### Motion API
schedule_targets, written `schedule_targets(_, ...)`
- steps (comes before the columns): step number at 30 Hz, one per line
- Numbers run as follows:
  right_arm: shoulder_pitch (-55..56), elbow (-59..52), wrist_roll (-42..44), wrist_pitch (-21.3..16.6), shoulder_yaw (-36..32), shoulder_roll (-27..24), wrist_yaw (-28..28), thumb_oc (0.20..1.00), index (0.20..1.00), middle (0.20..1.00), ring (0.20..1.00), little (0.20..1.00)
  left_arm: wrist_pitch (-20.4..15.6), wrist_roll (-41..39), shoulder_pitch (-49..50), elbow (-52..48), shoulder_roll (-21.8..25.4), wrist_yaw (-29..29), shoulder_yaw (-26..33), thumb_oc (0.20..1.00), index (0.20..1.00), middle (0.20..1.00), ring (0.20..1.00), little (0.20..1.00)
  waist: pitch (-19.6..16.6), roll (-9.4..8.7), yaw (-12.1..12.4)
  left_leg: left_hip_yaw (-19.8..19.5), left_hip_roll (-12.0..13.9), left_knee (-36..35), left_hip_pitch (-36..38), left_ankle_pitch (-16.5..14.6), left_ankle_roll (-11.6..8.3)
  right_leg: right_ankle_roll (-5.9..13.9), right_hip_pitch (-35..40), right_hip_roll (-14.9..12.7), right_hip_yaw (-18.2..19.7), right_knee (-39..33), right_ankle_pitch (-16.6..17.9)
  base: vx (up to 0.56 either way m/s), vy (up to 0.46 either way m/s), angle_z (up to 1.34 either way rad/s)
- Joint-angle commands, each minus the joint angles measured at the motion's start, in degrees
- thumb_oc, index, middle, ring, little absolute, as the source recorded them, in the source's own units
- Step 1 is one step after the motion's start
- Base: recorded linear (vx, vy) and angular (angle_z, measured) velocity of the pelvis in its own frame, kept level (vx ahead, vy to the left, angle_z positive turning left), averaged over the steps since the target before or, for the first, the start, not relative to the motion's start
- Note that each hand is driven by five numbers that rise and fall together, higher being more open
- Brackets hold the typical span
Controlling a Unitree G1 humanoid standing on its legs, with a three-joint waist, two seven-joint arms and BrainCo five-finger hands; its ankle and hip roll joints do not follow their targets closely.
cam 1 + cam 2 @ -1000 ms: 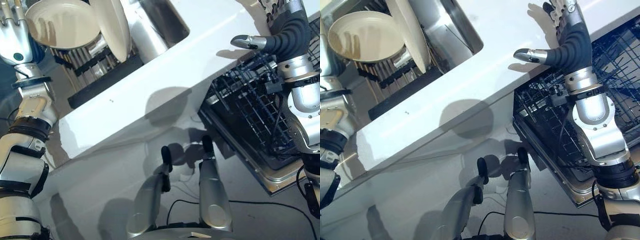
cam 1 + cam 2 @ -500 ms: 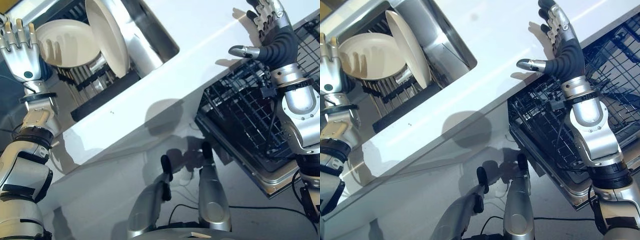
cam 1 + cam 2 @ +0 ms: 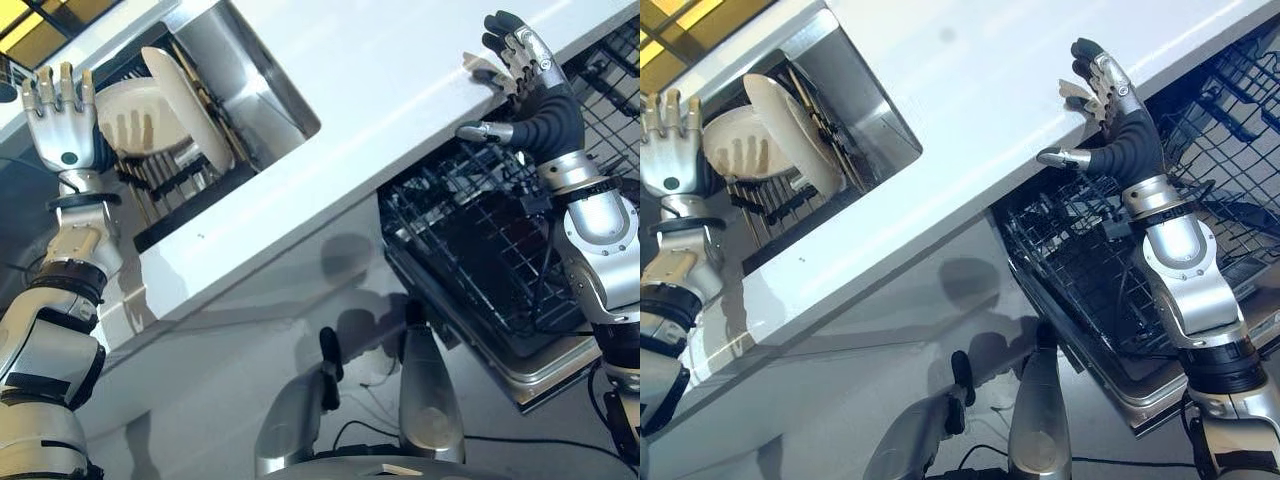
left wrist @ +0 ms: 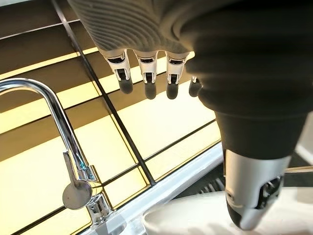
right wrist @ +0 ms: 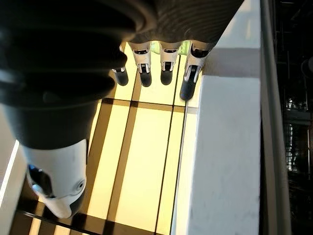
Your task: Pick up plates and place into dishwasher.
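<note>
Your left hand (image 3: 62, 135) has moved along beside the racked plates (image 3: 150, 115), both hands (image 3: 525, 85) still flat open, nothing grabbed yet.

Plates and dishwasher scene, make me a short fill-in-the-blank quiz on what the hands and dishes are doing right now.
1. The cream plates stand on a rack inside the ____.
2. The left hand is held beside the plates with its fingers ____.
3. The right hand is open over the white countertop, above the dark wire ____ of the dishwasher.
4. Neither hand holds a ____.

Missing words: sink; straight; rack; plate
</note>
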Motion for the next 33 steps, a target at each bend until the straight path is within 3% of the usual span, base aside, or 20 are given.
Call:
schedule_targets(1,4.26,2.34,0.12,0.25,-0.12,0.93,1.85,1.000,1.000,1.000,1.000,1.000,-0.26,0.22,3.56,0.01,2.67,-1.46,2.13,1.000,1.000,1.000,1.000,1.000,-3.47,-2.24,0.72,-3.82,-3.48,11.23,-2.31,4.79,0.43,0.79,6.42,1.45,-2.41,-9.75,7.79,0.21,0.181,-0.15)
schedule_targets(2,4.62,2.45,-0.76,0.28,-0.02,1.71,2.61,1.000,1.000,1.000,1.000,1.000,-0.78,0.61,5.28,-0.64,2.61,-2.20,3.01,1.000,1.000,1.000,1.000,1.000,-3.63,-2.01,1.11,-4.69,-2.55,8.23,-1.09,5.69,0.50,0.74,6.81,2.01,-1.92,-8.67,6.89,0.27,0.283,-0.38)
schedule_targets(5,5.12,2.12,-2.32,1.06,0.64,2.95,3.86,1.000,1.000,1.000,1.000,1.000,-2.41,-0.71,10.02,-1.69,2.75,-3.16,4.51,1.000,1.000,1.000,1.000,1.000,-4.89,0.14,2.64,-7.99,2.75,-5.54,1.30,14.60,-1.22,1.02,8.54,4.24,-0.01,-6.10,3.03,0.30,0.369,-0.49)
schedule_targets(6,4.59,1.88,-2.44,1.69,1.06,2.89,3.71,1.000,1.000,1.000,1.000,1.000,-3.00,-0.90,10.43,-1.03,2.55,-3.47,4.58,1.000,1.000,1.000,1.000,1.000,-5.10,0.55,2.89,-8.27,3.79,-7.51,1.29,16.27,-1.63,0.98,9.21,4.25,0.56,-5.71,1.88,0.26,0.359,-0.41)
schedule_targets(7,3.49,2.24,-2.01,2.36,1.41,2.42,4.04,1.000,1.000,1.000,1.000,1.000,-4.75,-1.07,11.04,0.44,2.77,-3.53,4.42,1.000,1.000,1.000,1.000,1.000,-5.90,0.98,2.83,-7.79,3.30,-8.72,2.85,12.74,-1.25,0.86,8.95,3.79,1.01,-5.16,1.16,0.22,0.343,-0.40)
schedule_targets(9,3.21,2.57,-0.54,2.10,1.28,1.07,5.01,1.000,1.000,1.000,1.000,1.000,-6.47,-0.14,11.16,1.74,3.06,-4.53,4.48,1.000,1.000,1.000,1.000,1.000,-6.97,1.70,2.71,-6.50,3.25,-10.31,3.98,10.20,-1.56,1.36,8.35,2.76,1.29,-3.65,0.08,0.18,0.306,-0.32)
schedule_targets(13,6.72,2.97,0.97,1.39,-1.54,-1.30,6.02,1.000,1.000,1.000,1.000,1.000,-12.97,1.00,12.77,5.15,2.76,-2.98,6.15,1.000,1.000,1.000,1.000,1.000,-7.45,2.74,2.11,-5.60,0.18,-7.99,4.76,6.41,-1.92,2.59,9.54,0.05,1.93,-4.47,0.91,0.19,0.263,-0.22)
schedule_targets(19,6.60,1.08,1.89,4.81,-2.61,-3.54,6.67,1.000,1.000,1.000,1.000,1.000,-15.75,-3.23,13.76,6.86,0.31,-2.90,5.56,1.000,1.000,1.000,1.000,1.000,-6.78,3.99,0.69,-4.66,-1.80,-8.21,6.31,4.64,-0.88,3.80,8.53,-1.01,4.10,-6.50,3.97,0.16,0.231,0.00)
schedule_targets(22,3.32,1.12,1.74,6.21,-0.91,-3.86,5.02,1.000,1.000,1.000,1.000,1.000,-14.52,-5.50,11.25,7.33,-1.07,-3.18,3.80,1.000,1.000,1.000,1.000,1.000,-5.87,3.76,0.13,-3.50,-2.06,-7.86,5.18,4.13,-0.44,4.36,6.93,-0.94,5.35,-8.08,5.66,0.02,0.117,-0.06)
schedule_targets(33,-0.94,3.44,-1.03,5.12,1.67,-2.70,3.03,1.000,1.000,1.000,1.000,1.000,-14.41,-9.36,5.61,11.14,-2.89,-2.83,0.96,1.000,1.000,1.000,1.000,1.000,-3.54,2.24,0.07,-2.06,-2.61,-4.71,0.07,3.71,0.64,5.32,2.74,-1.22,6.81,-10.19,9.45,0.01,0.053,-0.07)
